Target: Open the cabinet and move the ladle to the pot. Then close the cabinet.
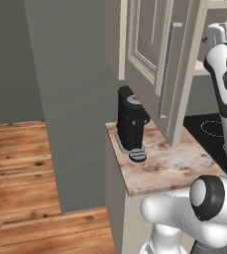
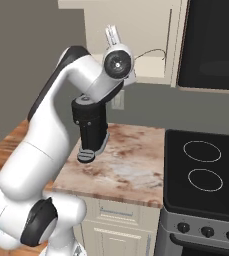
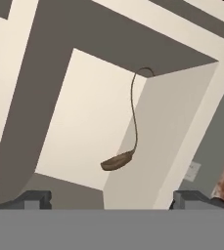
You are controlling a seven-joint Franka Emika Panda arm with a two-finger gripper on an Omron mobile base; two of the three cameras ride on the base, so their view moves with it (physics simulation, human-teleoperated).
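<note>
Spreading wide, holding nothing: gripper, facing into the open cabinet. Lying inside on the shelf, apart from the fingertips: ladle, long axis running from the brown bowl, nearest the gripper, back to the hooked handle end deeper inside. Swinging out over the marble counter beside a black coffee machine: cabinet door, bar handle upright.

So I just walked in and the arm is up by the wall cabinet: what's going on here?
The robot arm has its open gripper raised toward the cream wall cabinet, whose door already stands swung open. Inside lies a brown ladle with a long thin handle; the gripper holds nothing and is not touching it. A black coffee machine sits on the marbled counter beside the black stovetop. So the cabinet is opened, and the ladle is not yet picked up.
</note>
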